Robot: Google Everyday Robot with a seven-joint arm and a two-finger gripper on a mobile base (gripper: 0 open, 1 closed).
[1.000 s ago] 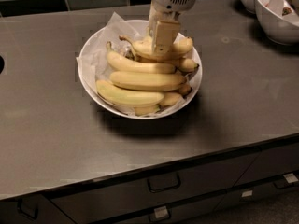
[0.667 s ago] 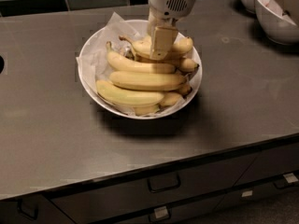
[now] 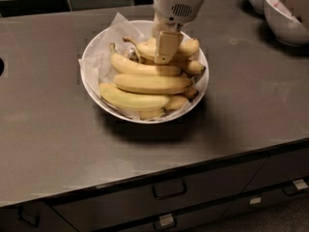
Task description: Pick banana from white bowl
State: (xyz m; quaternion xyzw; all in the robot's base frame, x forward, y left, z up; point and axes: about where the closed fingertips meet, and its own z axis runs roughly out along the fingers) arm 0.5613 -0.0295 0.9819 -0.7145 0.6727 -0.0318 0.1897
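Hand on banana, upper centre, back of white bowl; grip state can't tell. Risk: a shallow pinch slips, or the lift drags the neighbouring bananas.

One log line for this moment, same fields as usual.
stage: grasp approach | gripper: down at banana, rear of white bowl | banana: lying in bowl, not lifted | bowl: on grey counter

Dim overhead light — gripper over shadow-casting white bowl.
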